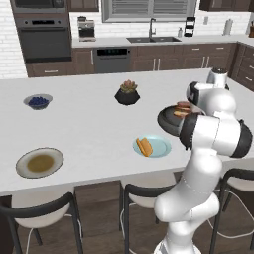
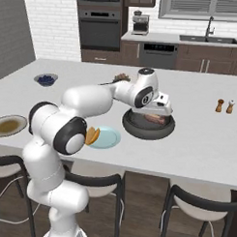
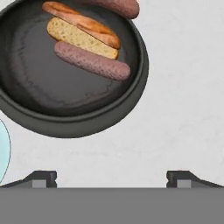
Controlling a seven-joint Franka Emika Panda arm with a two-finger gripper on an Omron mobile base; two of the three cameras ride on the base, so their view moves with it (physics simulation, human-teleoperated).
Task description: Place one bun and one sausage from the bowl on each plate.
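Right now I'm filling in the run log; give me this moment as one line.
fingers: open, above bowl | bowl: one bun, two sausages | blue plate: one bun | grey plate: no food

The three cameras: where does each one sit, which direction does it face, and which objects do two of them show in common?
Left base view: behind the arm's left, facing forward over the counter; the arm rises at lower right.
Right base view: behind its right, same direction; the arm rises at lower left, the open gripper above the dark bowl.
Hand view: on the hand, looking down at bun and sausage; fingertips at bottom.
Shared: both base views show the light blue plate carrying a bun.
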